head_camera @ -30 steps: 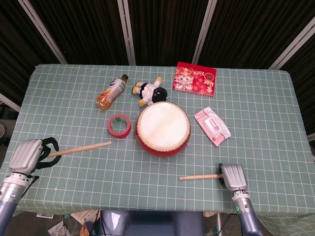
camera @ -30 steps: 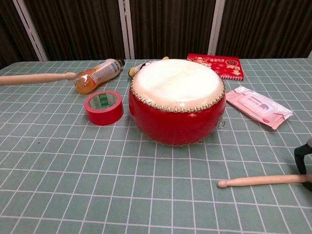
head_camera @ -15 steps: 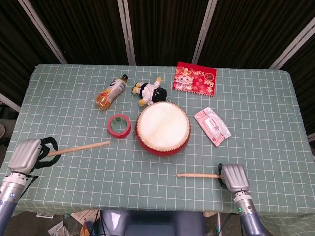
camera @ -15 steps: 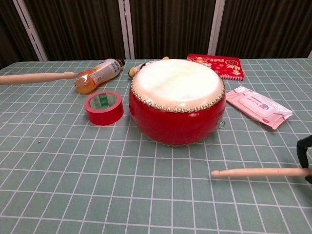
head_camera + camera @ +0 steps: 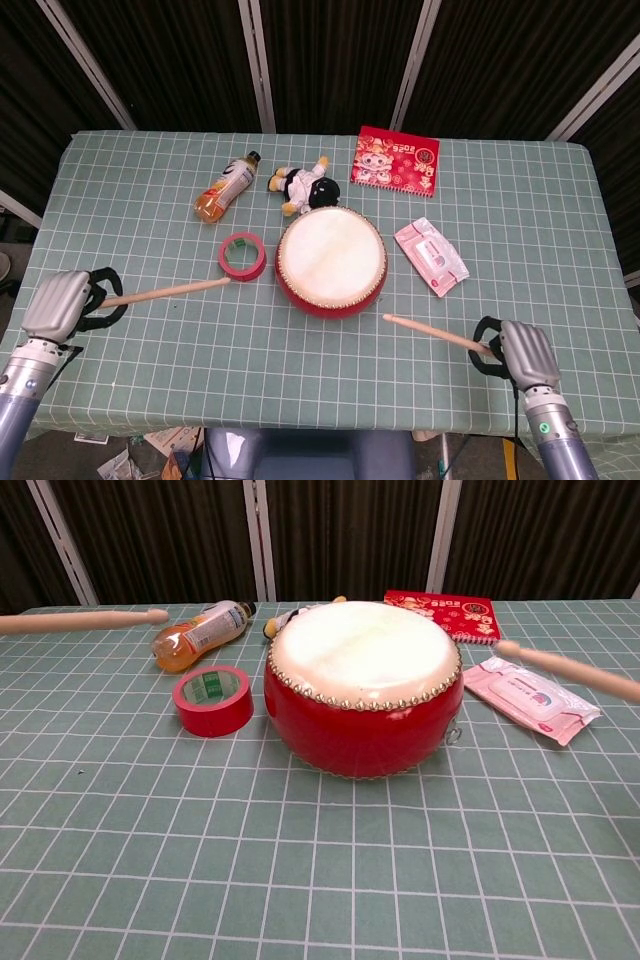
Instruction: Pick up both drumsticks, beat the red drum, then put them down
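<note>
The red drum (image 5: 331,262) with its pale skin (image 5: 362,646) stands mid-table. My left hand (image 5: 62,303) at the front left edge grips a wooden drumstick (image 5: 166,291), whose tip points right toward the red tape roll; the stick (image 5: 82,620) is lifted off the cloth. At the front right edge my right hand (image 5: 524,352) holds the other drumstick (image 5: 432,333), angled up-left with its tip just off the drum's front right. That stick (image 5: 570,670) hangs in the air to the drum's right. Neither hand shows in the chest view.
A red tape roll (image 5: 242,256) lies left of the drum. An orange drink bottle (image 5: 226,187) and a small plush doll (image 5: 303,183) lie behind it. A red booklet (image 5: 395,160) sits at the back, a wipes pack (image 5: 430,256) right of the drum.
My right hand rose and lifted its drumstick off the table, the tip swinging up toward the drum. The left stick also rose, its tip moving slightly toward the drum.
</note>
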`<state>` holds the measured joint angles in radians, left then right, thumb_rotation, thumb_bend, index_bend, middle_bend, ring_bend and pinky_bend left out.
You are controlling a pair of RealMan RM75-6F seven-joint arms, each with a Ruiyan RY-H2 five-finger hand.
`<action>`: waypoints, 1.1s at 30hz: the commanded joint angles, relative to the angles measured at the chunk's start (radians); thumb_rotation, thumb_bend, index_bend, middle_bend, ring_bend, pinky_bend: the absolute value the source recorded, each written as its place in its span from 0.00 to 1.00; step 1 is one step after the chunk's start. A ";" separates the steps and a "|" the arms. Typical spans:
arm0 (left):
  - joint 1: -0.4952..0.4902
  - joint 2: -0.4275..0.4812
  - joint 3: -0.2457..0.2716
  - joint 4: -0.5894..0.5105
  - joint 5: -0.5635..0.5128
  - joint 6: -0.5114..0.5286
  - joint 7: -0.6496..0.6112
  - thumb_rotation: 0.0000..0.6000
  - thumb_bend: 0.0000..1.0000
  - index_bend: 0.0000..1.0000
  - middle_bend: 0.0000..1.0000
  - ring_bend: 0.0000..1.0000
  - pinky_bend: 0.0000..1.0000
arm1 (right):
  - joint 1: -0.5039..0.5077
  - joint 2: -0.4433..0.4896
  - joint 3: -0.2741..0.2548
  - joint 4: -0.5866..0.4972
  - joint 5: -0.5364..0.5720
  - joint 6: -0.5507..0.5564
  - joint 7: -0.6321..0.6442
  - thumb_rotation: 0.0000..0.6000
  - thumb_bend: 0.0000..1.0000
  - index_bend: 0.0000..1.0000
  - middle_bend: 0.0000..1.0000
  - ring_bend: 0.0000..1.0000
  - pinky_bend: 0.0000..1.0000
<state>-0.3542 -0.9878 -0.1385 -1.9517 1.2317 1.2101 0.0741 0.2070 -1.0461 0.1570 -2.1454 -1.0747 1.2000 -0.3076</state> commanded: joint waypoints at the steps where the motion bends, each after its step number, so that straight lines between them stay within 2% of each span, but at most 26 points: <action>1: -0.040 -0.004 -0.037 -0.008 -0.040 -0.028 0.026 1.00 0.61 0.78 1.00 1.00 1.00 | 0.003 0.051 0.031 -0.047 0.033 0.001 0.037 1.00 0.86 1.00 1.00 1.00 1.00; 6: -0.130 -0.017 -0.117 -0.031 -0.126 -0.060 0.104 1.00 0.61 0.78 1.00 1.00 1.00 | 0.024 0.074 0.056 -0.072 0.067 0.006 0.065 1.00 0.86 1.00 1.00 1.00 1.00; 13: -0.287 -0.058 -0.216 -0.037 -0.307 -0.117 0.237 1.00 0.62 0.78 1.00 1.00 1.00 | 0.039 0.081 0.036 -0.054 0.070 -0.007 0.073 1.00 0.86 1.00 1.00 1.00 1.00; 18: -0.396 -0.105 -0.271 -0.009 -0.434 -0.131 0.312 1.00 0.62 0.79 1.00 1.00 1.00 | 0.048 0.082 0.029 -0.040 0.078 -0.009 0.084 1.00 0.86 1.00 1.00 1.00 1.00; 25: -0.541 -0.161 -0.330 0.058 -0.551 -0.141 0.400 1.00 0.62 0.79 1.00 1.00 1.00 | 0.056 0.089 0.027 -0.032 0.083 -0.010 0.109 1.00 0.86 1.00 1.00 1.00 1.00; 29: -0.595 -0.191 -0.330 0.087 -0.596 -0.148 0.429 1.00 0.62 0.79 1.00 1.00 1.00 | 0.063 0.091 0.025 -0.019 0.093 -0.020 0.125 1.00 0.86 1.00 1.00 1.00 1.00; 33: -0.648 -0.252 -0.283 0.160 -0.648 -0.175 0.476 1.00 0.62 0.79 1.00 1.00 1.00 | 0.071 0.092 0.023 -0.006 0.107 -0.031 0.139 1.00 0.86 1.00 1.00 1.00 1.00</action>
<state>-0.9752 -1.2090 -0.4460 -1.8261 0.6105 1.0511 0.5247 0.2768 -0.9546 0.1805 -2.1528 -0.9695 1.1711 -0.1707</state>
